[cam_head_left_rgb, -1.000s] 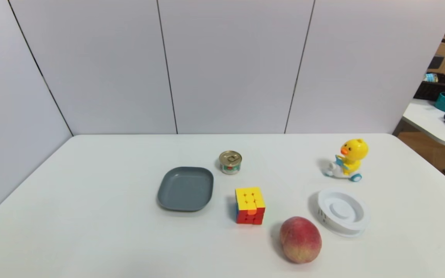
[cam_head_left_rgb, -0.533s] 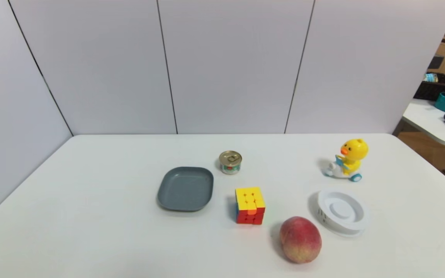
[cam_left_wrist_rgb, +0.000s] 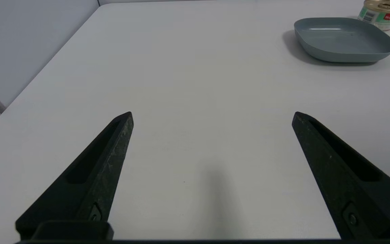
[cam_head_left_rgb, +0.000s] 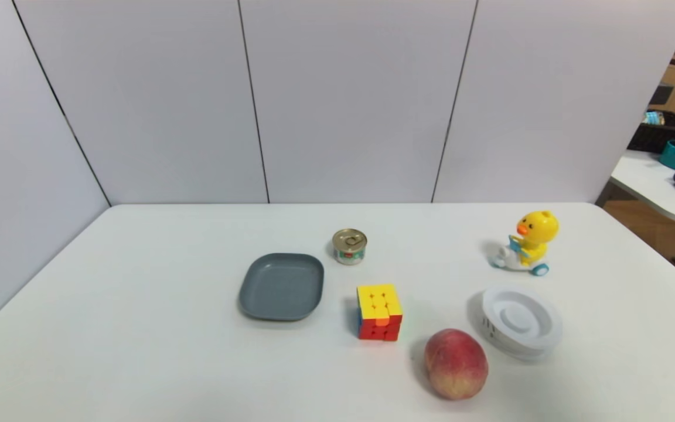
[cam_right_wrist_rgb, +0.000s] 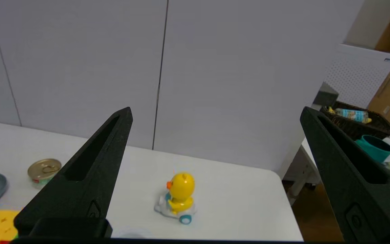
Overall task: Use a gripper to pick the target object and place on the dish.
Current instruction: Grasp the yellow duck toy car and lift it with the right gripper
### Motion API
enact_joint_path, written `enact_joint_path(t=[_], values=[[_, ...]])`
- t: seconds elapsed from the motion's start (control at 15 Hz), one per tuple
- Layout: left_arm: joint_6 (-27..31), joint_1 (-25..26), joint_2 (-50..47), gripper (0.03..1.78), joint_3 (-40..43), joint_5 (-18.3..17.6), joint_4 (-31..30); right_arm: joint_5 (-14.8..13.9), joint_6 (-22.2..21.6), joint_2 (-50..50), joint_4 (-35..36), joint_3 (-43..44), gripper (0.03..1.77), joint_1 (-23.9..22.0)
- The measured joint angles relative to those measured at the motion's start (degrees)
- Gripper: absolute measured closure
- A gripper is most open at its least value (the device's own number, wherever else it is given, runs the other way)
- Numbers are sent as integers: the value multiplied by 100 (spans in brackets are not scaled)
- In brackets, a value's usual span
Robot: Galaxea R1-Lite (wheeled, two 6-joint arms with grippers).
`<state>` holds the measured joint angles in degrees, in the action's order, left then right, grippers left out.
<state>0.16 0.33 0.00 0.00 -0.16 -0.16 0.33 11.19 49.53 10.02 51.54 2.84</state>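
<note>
Right end effector (cam_right_wrist_rgb: 215, 112) spread wide, empty, aimed level over surface (cam_head_left_rgb: 138, 328) at duck toy (cam_right_wrist_rgb: 178, 197) for approach; duck far right, well apart from grey dish (cam_head_left_rgb: 282, 286); left end effector (cam_left_wrist_rgb: 212, 113) wide open, empty, parked

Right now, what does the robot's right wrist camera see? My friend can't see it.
A yellow duck toy on a white scooter stands on a white table, framed between the two wide-open black fingers of the right hand. A small tin can sits off to one side, with grey wall panels behind.

Glossy plastic duck (cam_head_left_rgb: 529, 240) (matt grey dish (cam_head_left_rgb: 282, 286)).
</note>
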Motion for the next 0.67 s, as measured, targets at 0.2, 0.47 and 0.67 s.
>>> enact_joint_path(t=[0.2,0.47,0.67], values=[[2,0,0,12,0,-2,0,9,200,1406,128,650,9,22],[2,0,0,12,0,-2,0,57,232,2667,441,603,9,7],[2,0,0,12,0,-2,0,83,232,3045,404,282,9,-72]])
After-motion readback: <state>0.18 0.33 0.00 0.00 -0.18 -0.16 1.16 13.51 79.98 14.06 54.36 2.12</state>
